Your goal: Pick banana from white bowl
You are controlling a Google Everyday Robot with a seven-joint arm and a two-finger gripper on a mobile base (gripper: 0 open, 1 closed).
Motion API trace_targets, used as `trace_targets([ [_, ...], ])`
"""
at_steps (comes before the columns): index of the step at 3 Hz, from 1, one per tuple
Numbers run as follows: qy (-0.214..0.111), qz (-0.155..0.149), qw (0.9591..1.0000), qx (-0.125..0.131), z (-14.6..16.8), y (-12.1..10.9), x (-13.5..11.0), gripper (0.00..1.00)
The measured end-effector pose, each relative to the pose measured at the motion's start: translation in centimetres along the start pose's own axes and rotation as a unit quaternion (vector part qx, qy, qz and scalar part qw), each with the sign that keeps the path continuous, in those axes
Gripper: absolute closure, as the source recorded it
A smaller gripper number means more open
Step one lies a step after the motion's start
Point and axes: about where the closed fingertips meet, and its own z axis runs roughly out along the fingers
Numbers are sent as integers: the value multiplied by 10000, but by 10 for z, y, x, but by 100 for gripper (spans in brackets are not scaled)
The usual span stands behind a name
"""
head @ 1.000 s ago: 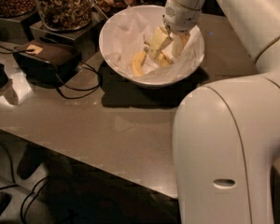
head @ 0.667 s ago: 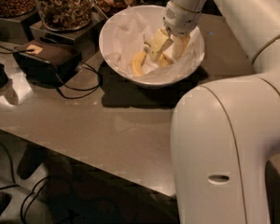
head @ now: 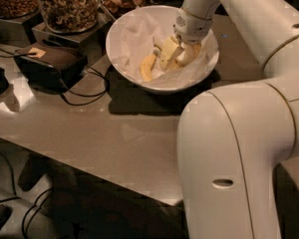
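The white bowl (head: 127,39) stands at the back of the table, lined with white paper. A yellow banana (head: 148,66) lies in its bottom; it shows left of my gripper. My gripper (head: 168,54) reaches down into the bowl from the upper right and is open over more banana there. Another pale yellow piece (head: 190,55) shows just right of the gripper; I cannot tell whether it is the same banana or a second one.
Glass jars of nuts (head: 67,4) stand on stands behind and left of the bowl. A dark box (head: 47,63) with cables lies left of it. My arm's large white body (head: 234,153) fills the right foreground. The table's front edge runs diagonally at lower left.
The gripper has stayed down in the bowl over banana, moving slightly lower. The arm's lower body has edged a little to the left.
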Motion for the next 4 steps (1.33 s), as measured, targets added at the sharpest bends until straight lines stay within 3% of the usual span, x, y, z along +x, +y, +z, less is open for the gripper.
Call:
trace_targets([
  [2,69,16,10000,-47,8,-3,0,41],
  [4,66,16,10000,-47,8,-3,0,83],
])
